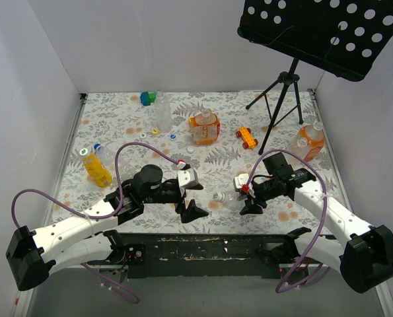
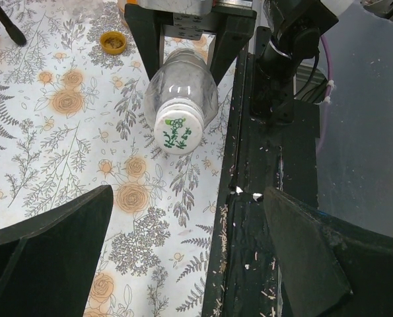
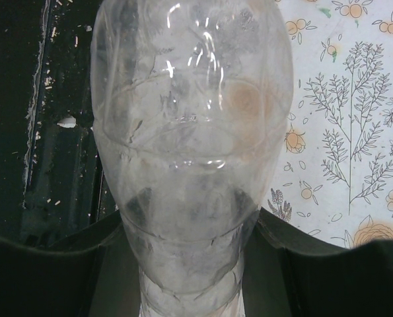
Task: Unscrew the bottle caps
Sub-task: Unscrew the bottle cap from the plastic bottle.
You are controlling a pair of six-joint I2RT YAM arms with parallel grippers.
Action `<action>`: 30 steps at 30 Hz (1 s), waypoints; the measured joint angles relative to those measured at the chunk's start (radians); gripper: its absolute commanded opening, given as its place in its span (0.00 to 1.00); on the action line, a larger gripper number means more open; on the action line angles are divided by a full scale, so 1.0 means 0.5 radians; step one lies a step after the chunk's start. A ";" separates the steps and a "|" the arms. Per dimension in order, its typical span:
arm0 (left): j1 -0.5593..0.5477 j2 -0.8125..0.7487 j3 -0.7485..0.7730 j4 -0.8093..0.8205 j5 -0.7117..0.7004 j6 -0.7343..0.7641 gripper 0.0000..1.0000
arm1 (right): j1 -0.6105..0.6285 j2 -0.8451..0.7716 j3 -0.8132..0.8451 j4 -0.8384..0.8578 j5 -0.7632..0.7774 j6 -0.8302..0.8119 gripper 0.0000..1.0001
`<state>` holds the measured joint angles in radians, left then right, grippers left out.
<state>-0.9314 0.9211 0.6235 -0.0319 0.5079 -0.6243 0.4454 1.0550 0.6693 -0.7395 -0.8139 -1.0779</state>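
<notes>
My right jaws are clamped on the body of a clear bottle (image 1: 228, 199), which is held on its side at the near middle of the counter (image 1: 110, 122). Its white cap (image 2: 178, 132) is still screwed on and points left toward my left jaws, which stand wide apart just short of it.

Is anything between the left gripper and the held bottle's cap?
No. The left wrist view shows only bare floral tablecloth between the open left gripper and the white cap of the clear bottle.
</notes>
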 measured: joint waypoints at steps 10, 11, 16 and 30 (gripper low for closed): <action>0.000 -0.020 0.000 -0.027 0.000 0.015 0.98 | 0.000 0.019 0.000 -0.030 -0.001 -0.007 0.06; 0.000 -0.024 0.000 -0.027 0.000 0.015 0.98 | 0.000 0.023 0.000 -0.032 -0.001 -0.007 0.06; 0.000 -0.039 0.000 -0.027 0.000 0.016 0.98 | 0.000 0.025 0.000 -0.038 -0.001 -0.012 0.06; 0.000 -0.066 0.000 -0.034 0.001 0.017 0.98 | 0.000 0.027 0.000 -0.041 -0.001 -0.015 0.06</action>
<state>-0.9314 0.8883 0.6235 -0.0490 0.5083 -0.6159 0.4454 1.0687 0.6693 -0.7601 -0.8143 -1.0855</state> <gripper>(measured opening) 0.981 0.549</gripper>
